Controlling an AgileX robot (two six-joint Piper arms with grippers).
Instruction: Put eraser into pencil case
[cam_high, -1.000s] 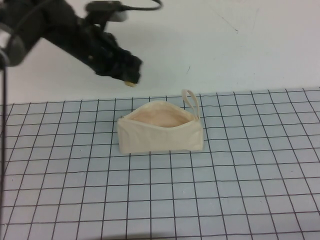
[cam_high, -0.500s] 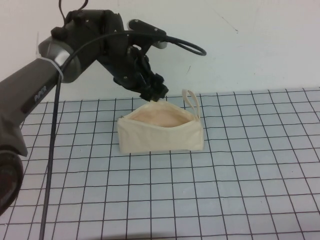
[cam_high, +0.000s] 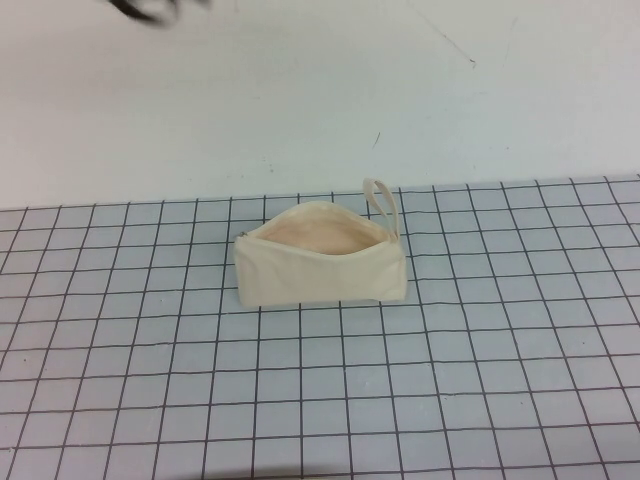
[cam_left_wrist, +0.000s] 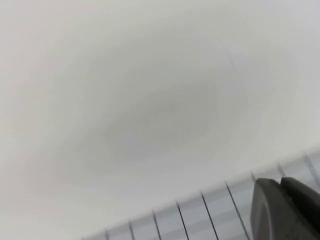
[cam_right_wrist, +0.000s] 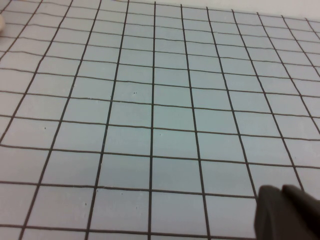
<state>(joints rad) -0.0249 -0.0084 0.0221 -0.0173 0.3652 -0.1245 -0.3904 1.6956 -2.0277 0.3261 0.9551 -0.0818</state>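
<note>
Pencil case (cam_high: 322, 262) stands unzipped at frame centre on the grid mat (cam_high: 480, 380). Eraser not visible. Left gripper (cam_left_wrist: 287, 207) and right gripper (cam_right_wrist: 287, 212): closed.

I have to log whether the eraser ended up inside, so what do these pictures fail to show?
- Eraser: visible nowhere; the pencil case front wall hides its floor in the high view.
- Left gripper: partly cut off by the left wrist view's corner, but it shows closed.
- Right gripper: likewise partly cut off in the right wrist view, above the grid mat, but it shows closed.
</note>
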